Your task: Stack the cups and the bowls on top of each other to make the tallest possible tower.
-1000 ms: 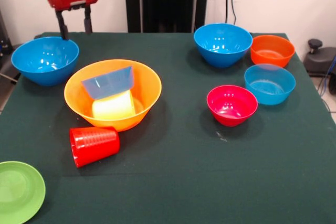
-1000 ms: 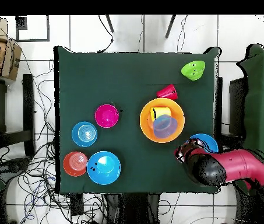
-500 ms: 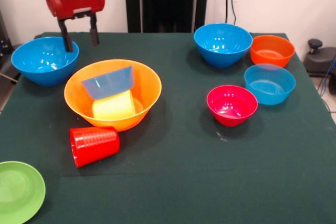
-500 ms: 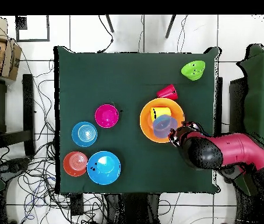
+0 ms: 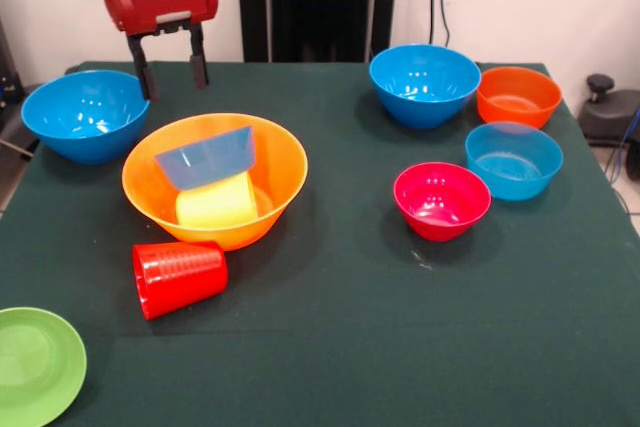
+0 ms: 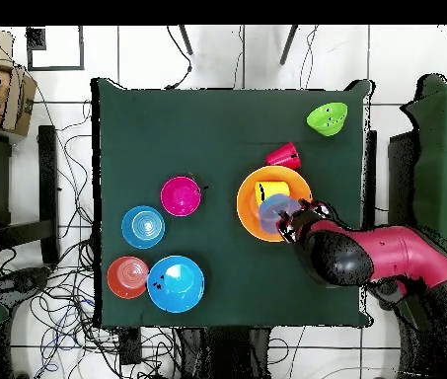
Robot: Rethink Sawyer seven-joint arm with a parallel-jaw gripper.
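Observation:
The tower's base, the big yellow-orange bowl [image 5: 287, 179] [image 6: 247, 209], holds the yellow cup [image 5: 215, 203] [image 6: 271, 189] on its side and a pale blue bowl [image 5: 207, 157] [image 6: 276, 209] tilted on top of it. The red ribbed cup [image 5: 178, 277] [image 6: 283, 155] lies on its side just in front of the big bowl. My gripper [image 5: 175, 89] [image 6: 288, 223] is open and empty. It hangs above the big bowl's far rim, beside a deep blue bowl [image 5: 85, 114] that the arm hides in the overhead view.
A second deep blue bowl [image 5: 424, 84] [image 6: 176, 283], an orange bowl [image 5: 518, 95] [image 6: 128, 277], a pale blue bowl [image 5: 513, 159] [image 6: 143, 227] and a pink-red bowl [image 5: 441, 199] [image 6: 181, 195] cluster at the front view's right. A light green bowl [image 5: 35, 364] [image 6: 327, 118] sits at the near left corner.
My open gripper has moved from above the left deep blue bowl toward the big yellow-orange bowl's far rim. The bowls and cups have not moved.

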